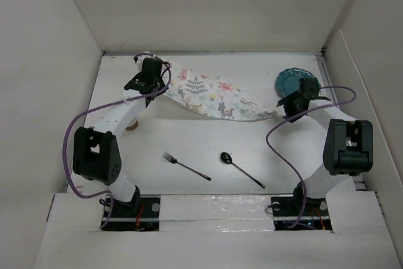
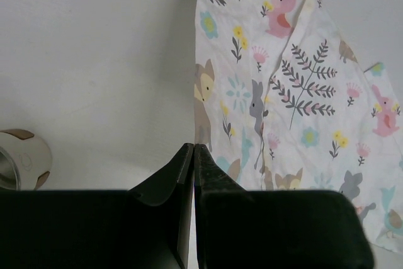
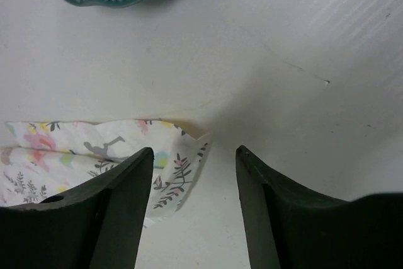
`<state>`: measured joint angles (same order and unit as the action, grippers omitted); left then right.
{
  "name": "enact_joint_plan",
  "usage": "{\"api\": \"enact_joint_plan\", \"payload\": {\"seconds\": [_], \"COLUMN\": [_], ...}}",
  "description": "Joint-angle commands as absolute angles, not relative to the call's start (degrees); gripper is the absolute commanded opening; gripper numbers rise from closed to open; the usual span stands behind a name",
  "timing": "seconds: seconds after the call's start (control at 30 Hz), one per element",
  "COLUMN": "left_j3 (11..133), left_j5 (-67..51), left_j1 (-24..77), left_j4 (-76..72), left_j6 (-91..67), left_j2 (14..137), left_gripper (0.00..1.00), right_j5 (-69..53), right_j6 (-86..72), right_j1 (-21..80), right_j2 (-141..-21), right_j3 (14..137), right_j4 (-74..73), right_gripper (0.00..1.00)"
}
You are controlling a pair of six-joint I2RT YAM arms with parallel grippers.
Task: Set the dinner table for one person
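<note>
Nearest my bases, a fork [image 1: 186,165] and a spoon [image 1: 240,169] are lying apart on the white table [image 1: 189,137], their handles angling toward the near right. Farther out, a small pale cup [image 1: 131,125] is sitting close beside my left arm. Beyond it, the animal-print placemat [image 1: 214,102] is stretching, rumpled, across the table from far left toward the right. My left fingers [image 2: 193,155] are pressing tight together at its left edge and seem to be pinching the cloth. My right fingers [image 1: 290,108] are hanging spread wide over the placemat's right corner, gripping nothing. Farthest out, a teal plate [image 1: 291,80] is resting on the table just beyond my right fingers, apart from the cloth.
</note>
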<state>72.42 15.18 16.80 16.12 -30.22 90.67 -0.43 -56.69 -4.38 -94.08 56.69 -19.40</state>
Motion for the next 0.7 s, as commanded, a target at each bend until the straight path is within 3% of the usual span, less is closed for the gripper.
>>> {"api": "enact_joint_plan", "payload": {"seconds": [0.0,0.17,0.47,0.67], "left_j3": [70.3,68.3,67.9,68.2], "left_j5": [15.4,15.2,14.7,14.4], "left_j1": [17.0,17.0,17.0,17.0], "left_j4": [16.7,15.4,14.2,14.0], "left_j6": [-29.0,-28.7,-27.4,-26.9], "left_j2": [88.0,86.7,86.1,86.2], "left_gripper": [0.0,0.0,0.0,0.0], "right_j5": [0.6,-1.3,-1.5,-1.4], "right_j6": [-54.8,-55.1,-59.2,-61.4], "right_j1": [-3.0,-0.4,0.9,0.9], "right_j2": [-93.2,-94.9,-98.3,-99.8], "right_j3": [56.4,57.7,59.6,61.0], "right_j4": [-20.6,-21.1,-21.5,-20.8], "right_gripper": [0.61,0.63,0.54,0.52]}}
